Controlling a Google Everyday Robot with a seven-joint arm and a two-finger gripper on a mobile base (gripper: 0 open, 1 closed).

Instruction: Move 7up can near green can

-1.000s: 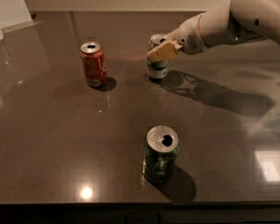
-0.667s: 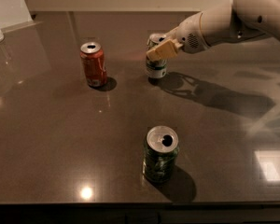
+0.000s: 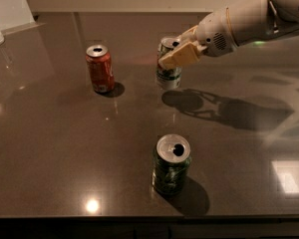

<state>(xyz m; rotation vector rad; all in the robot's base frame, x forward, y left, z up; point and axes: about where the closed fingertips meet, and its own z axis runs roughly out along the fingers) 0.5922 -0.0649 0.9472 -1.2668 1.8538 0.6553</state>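
Camera view is showing the end effector (image 3: 173, 54) gripping the 7up can (image 3: 168, 78) around its upper half, with one beige finger (image 3: 182, 58) lying across the front. The can is hovering over the far middle of the worktop (image 3: 50, 148); its shadow is falling apart from its base, so it is probably hanging just clear. The green can (image 3: 172, 171) is standing near the front edge, well apart. The grasp is looking done, leaving the carry and set-down beside the green can.
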